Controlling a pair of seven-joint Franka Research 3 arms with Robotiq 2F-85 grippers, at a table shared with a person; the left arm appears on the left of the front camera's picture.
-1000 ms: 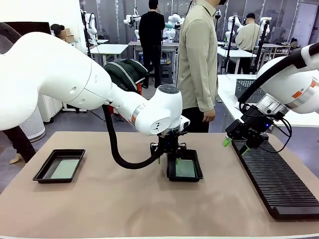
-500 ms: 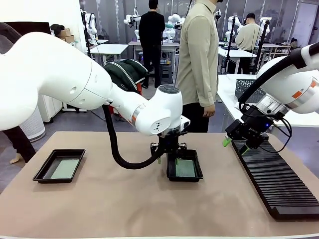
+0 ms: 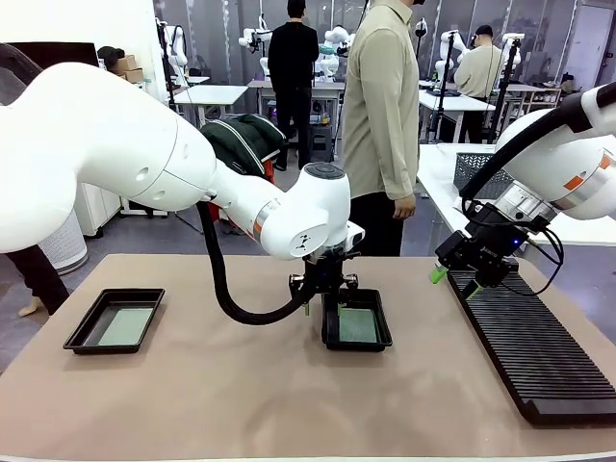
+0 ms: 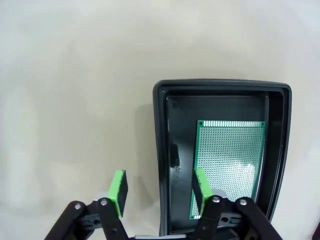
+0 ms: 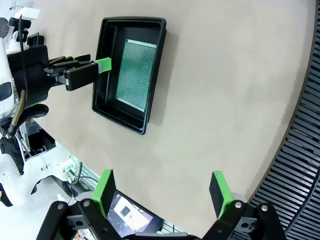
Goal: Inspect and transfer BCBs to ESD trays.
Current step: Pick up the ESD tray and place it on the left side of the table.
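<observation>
The left tool hangs low over the near-left rim of the middle ESD tray, its fingers spread with nothing between them. From its wrist camera, one green pad sits over the bare counter outside the tray wall, and the other pad sits over the tray's floor, so the jaws straddle the tray's long side wall. A BCB lies flat inside that tray, pushed toward the side away from the straddled wall.

Over at the counter's left edge sits the second ESD tray, with another pale BCB lying flat on its floor.

The right tool hovers above the far end of the long black slotted rack, well apart from both trays. Its fingers are wide apart and empty; its own camera looks past the green pads down at the middle tray and the board in it.

A person in a light shirt stands at the far side of the counter, one hand hanging by their side.
</observation>
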